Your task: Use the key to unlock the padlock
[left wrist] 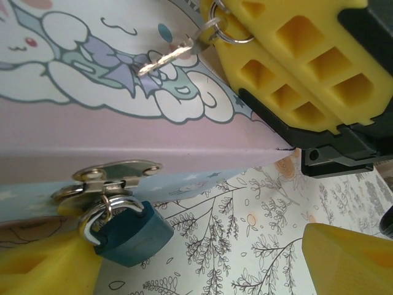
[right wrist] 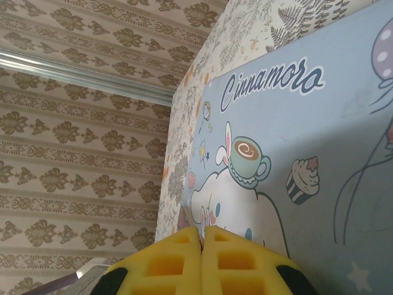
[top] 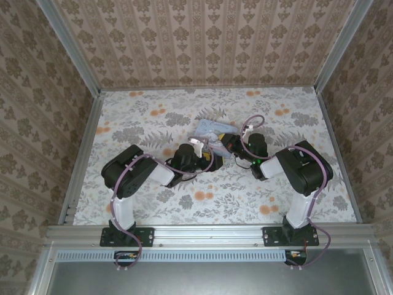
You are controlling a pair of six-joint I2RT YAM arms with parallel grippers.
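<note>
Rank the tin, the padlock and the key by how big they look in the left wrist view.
1. tin, by far the largest
2. padlock
3. key, a thin sliver; the padlock sits nearer the camera, so their real difference is unsure

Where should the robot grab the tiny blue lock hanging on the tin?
I'd pinch the padlock by its teal body, across the two flat faces, coming from the open table side. Its shackle is threaded through the hasp against the tin, so only the body hangs free.
</note>
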